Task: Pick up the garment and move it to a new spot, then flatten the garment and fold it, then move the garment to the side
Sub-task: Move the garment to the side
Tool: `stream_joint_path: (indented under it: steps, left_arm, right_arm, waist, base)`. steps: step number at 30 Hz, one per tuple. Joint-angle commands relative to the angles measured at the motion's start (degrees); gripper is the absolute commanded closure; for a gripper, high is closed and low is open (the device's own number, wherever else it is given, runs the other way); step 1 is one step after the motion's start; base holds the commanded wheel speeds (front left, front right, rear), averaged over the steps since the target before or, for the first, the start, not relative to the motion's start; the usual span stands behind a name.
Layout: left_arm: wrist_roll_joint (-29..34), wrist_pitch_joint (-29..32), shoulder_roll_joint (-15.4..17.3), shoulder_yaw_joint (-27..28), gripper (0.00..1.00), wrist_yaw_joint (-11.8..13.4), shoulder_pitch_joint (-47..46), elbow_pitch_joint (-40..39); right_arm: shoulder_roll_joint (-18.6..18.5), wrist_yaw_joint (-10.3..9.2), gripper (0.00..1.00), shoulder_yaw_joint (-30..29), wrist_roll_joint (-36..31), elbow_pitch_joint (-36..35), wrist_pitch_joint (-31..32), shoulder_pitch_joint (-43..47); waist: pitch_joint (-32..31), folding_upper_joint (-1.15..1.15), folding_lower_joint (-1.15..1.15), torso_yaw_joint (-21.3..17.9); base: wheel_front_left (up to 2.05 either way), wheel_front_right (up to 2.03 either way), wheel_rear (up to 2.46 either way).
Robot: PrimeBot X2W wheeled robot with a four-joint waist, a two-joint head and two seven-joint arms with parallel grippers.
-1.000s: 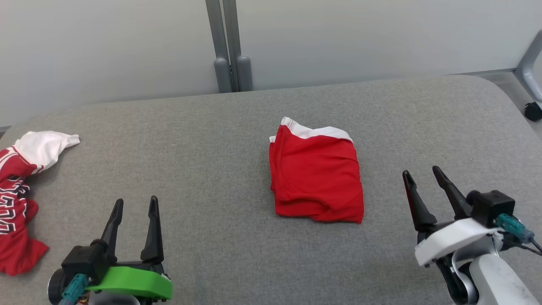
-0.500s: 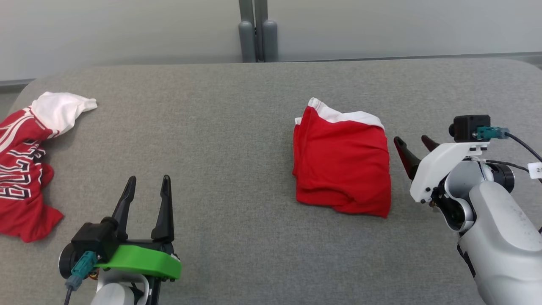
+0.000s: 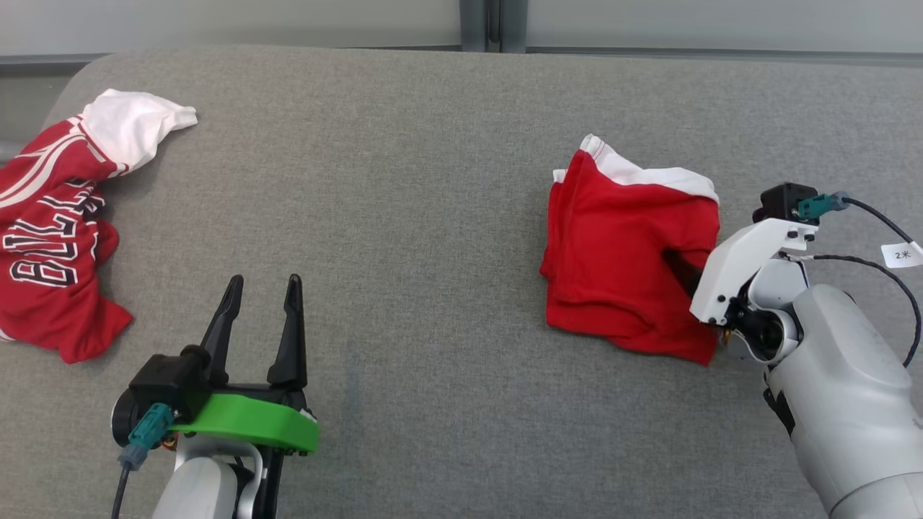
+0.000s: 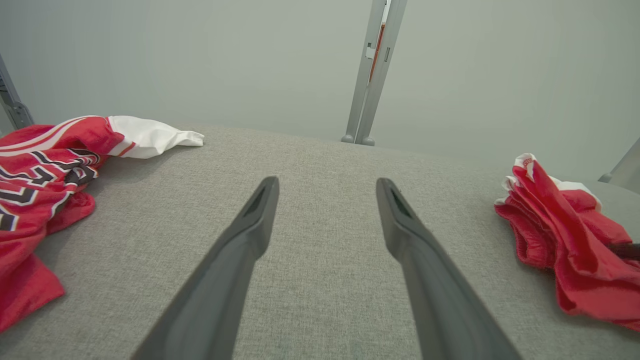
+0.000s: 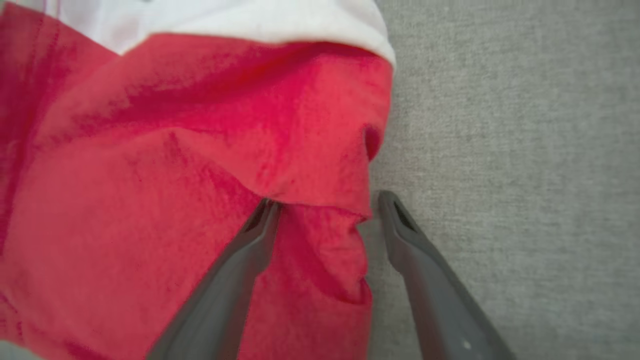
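The left hand (image 3: 264, 281), two long dark fingers on a green wrist mount (image 3: 245, 429), points straight up the head view, its fingers spread wide. The right hand (image 5: 328, 200), on a white mount (image 3: 743, 267) above a pale grey forearm (image 3: 844, 404), angles up and left, fingers likewise apart.

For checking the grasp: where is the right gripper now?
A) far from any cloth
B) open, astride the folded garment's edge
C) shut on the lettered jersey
B: the right gripper stands open, one finger over the garment, the other over the grey surface beside it.
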Motion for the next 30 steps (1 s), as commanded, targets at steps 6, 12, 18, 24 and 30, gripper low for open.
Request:
stream_joint_path:
  steps: [6,12,18,24,30]
  left_arm:
    - [0.5,0.0,-0.2,0.3,0.00,-0.6,-1.2,0.6]
    - [-0.8,0.0,-0.9,-0.5,0.00,-1.7,-0.3,0.6]
    - [-0.3,1.6,-0.6,-2.9,0.00,-2.5,-0.3,-0.9]
    - [0.0,2.9,-0.8,-5.1,0.00,-2.4,0.3,-2.2]
    - [0.4,3.3,-0.8,-6.5,0.00,-2.2,-0.4,-2.5]
  right_arm:
    - [0.8,0.00,1.00,2.6,1.8,1.4,-2.4,-0.5]
    - [-0.4,0.00,1.00,5.3,3.1,0.3,-5.9,-0.1]
    - [-2.0,0.00,1.00,8.3,4.2,-0.2,-7.5,0.5]
    - [-3.5,0.00,1.00,11.2,6.0,-0.8,-7.4,0.7]
    - [-4.4,0.00,1.00,13.3,7.7,-1.8,-8.1,0.2]
  waist:
    - [0.6,0.00,0.00,0.1]
    - [-1.8,0.00,0.00,-2.5]
    - [-4.8,0.00,0.00,-8.0]
    - [-5.9,0.00,0.00,-15.2]
    - [-5.4,0.00,0.00,-21.9]
  base:
    - [0.00,0.00,0.00]
    - [0.00,0.00,0.00]
    - [0.00,0.00,0.00]
    - [0.00,0.00,0.00]
    - [0.00,0.00,0.00]
